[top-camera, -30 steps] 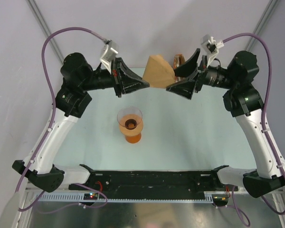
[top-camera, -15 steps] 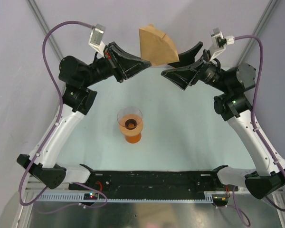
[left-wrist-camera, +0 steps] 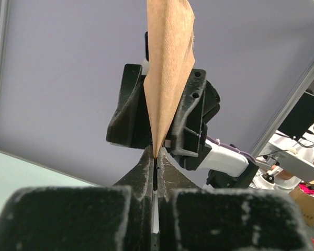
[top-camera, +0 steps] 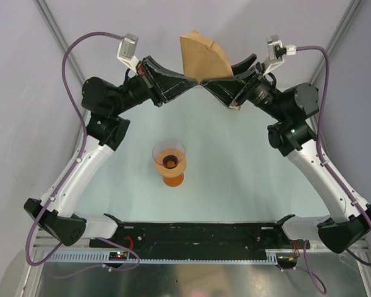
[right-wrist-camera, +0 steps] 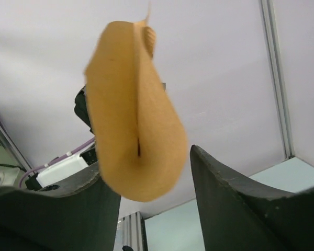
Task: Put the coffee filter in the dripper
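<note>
- Tan paper coffee filter (top-camera: 201, 57), top view: held up in the air over the far edge of the desk (top-camera: 247, 161), between both arms. Left fingers (top-camera: 173, 86) meet its lower corner; right fingers (top-camera: 226, 93) reach in from the other side.
- Same view: dripper (top-camera: 169, 156) stands near the desk middle, well apart from the filter. Dark centre hole shows and there is no paper in it.
- Left wrist view: left fingers (left-wrist-camera: 141, 178) are pressed together, pinching the filter's bottom tip. Filter (left-wrist-camera: 167, 68) stands upright and nearly flat. Right fingers (left-wrist-camera: 128, 115) sit behind it, one on each side.
- Right wrist view: right fingers (right-wrist-camera: 235, 204) are spread. Filter (right-wrist-camera: 136, 130) hangs between them, bulging partly open. It lies against or just in front of one finger, with a clear gap to the other, so no clamp on that side.
- Status, my read: pick-up is done. Left to do: right-hand grip or opening the cone, carrying it over the dripper, seating it point down.
</note>
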